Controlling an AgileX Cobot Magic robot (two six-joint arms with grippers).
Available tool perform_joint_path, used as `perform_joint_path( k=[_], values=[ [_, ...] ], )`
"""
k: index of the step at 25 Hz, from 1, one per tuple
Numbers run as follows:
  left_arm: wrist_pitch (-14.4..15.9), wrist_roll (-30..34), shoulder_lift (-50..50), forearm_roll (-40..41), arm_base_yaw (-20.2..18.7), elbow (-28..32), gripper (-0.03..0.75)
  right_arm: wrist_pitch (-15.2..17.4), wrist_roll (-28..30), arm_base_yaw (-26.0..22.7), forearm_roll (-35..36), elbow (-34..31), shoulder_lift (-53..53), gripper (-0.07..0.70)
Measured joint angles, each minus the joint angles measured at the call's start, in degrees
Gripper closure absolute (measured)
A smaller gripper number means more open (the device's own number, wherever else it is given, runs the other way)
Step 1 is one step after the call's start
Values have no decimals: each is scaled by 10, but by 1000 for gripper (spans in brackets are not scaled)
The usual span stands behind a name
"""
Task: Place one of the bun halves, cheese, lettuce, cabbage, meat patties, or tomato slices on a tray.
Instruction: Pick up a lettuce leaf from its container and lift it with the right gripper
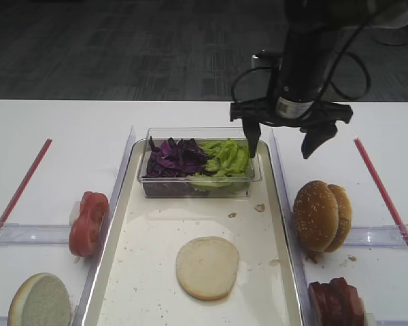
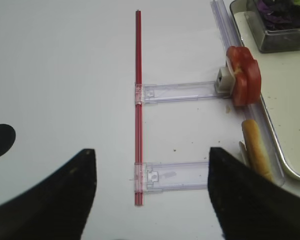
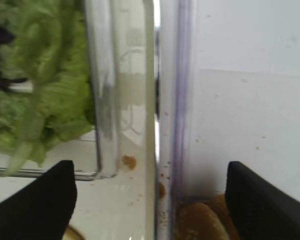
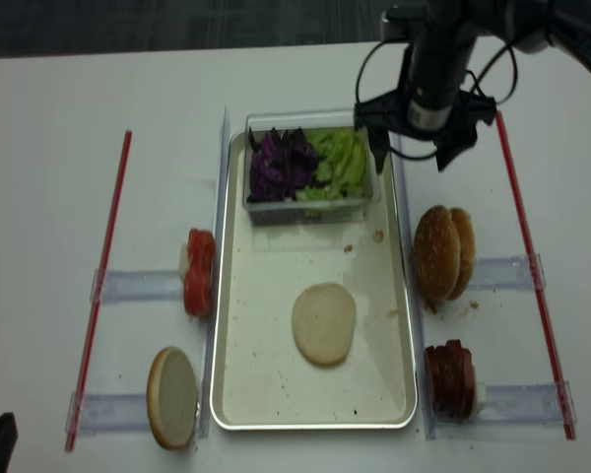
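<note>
While one flat bun half already lies pale face up on the tray, the lettuce sits in the right half of the clear tub at the tray's far end, cabbage beside it at nine o'clock. From the lettuce, the right gripper hangs close by at about three o'clock, jaws spread wide and empty, straddling the tray's right rim, one fingertip over the tub's corner. I judge lettuce the likeliest next pick, a short shift toward nine o'clock, and the right arm far nearer. The left gripper hovers apart over bare table off at the near-left corner. Tub depth is hard to read; the meat patties are cut off.
</note>
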State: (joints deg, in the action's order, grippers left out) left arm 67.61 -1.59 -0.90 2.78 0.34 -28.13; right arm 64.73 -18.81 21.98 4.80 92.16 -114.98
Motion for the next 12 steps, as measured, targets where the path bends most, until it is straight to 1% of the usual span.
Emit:
perform_joint_path(
  k=[2, 7, 10, 12],
  values=[
    [0, 0, 0, 0, 0, 0, 277, 7, -9, 16, 0, 27, -13, 8],
    [0, 0, 0, 0, 0, 0, 277, 39, -27, 43, -1, 102, -56, 14],
    [0, 0, 0, 0, 0, 0, 277, 51, -37, 61, -3, 137, -83, 31],
    [0, 0, 0, 0, 0, 0, 277, 52, -44, 69, -3, 157, -96, 36]
  ],
)
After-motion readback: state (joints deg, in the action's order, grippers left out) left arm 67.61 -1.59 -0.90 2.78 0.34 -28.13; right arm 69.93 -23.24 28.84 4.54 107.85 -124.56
